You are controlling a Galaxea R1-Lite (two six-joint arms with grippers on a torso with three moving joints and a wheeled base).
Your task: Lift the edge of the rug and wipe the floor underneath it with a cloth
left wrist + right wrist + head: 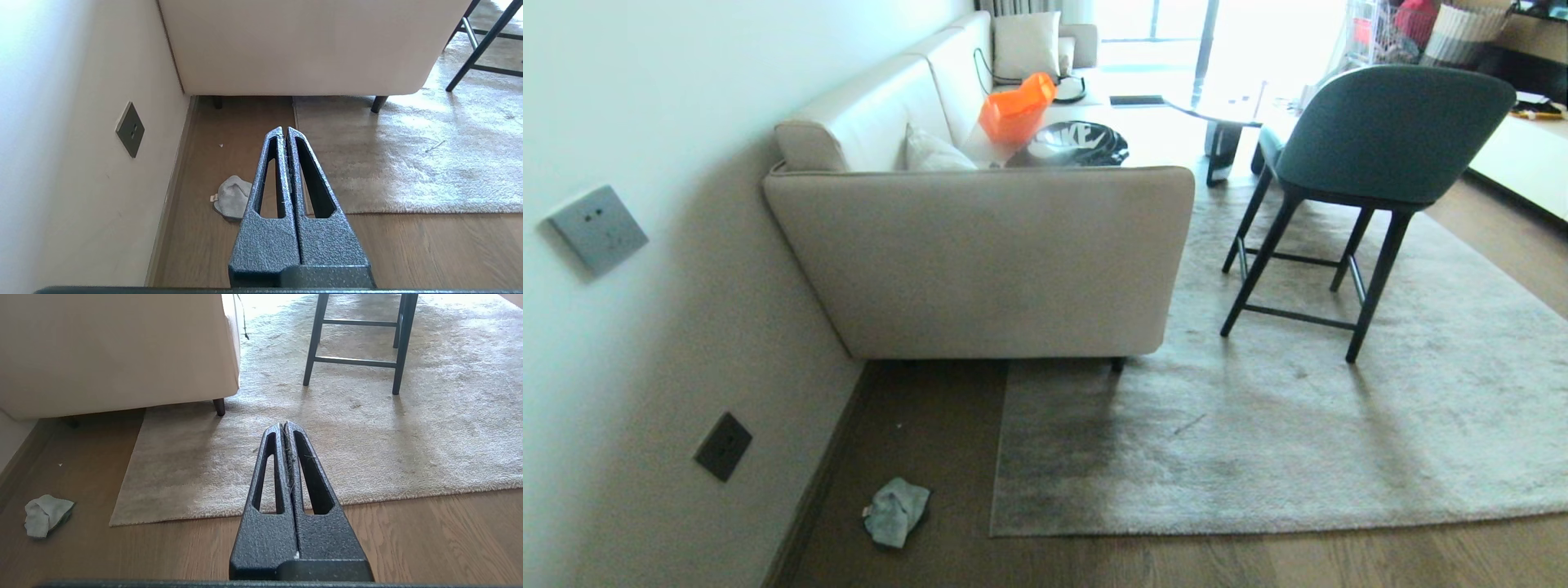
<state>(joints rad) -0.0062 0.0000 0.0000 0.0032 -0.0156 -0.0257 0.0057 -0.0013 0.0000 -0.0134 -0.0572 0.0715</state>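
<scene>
The light grey plush rug (pixel 1298 425) lies flat on the brown wood floor (pixel 931 433), its near left corner showing in all three views (pixel 408 163) (pixel 367 449). A crumpled pale grey-blue cloth (pixel 895 511) sits on the floor between the wall and the rug's left edge (pixel 233 197) (pixel 45 514). My left gripper (pixel 284 129) is shut and empty, held high above the floor beside the cloth. My right gripper (pixel 284 424) is shut too, hanging above the rug's near edge, with only a few fibres stuck between its fingers. Neither arm shows in the head view.
A beige sofa (pixel 980 245) stands against the left wall with one foot on the rug. A dark-legged teal chair (pixel 1372 147) stands on the rug to the right. A dark baseboard (pixel 821 482) and wall sockets (pixel 723 446) line the left wall.
</scene>
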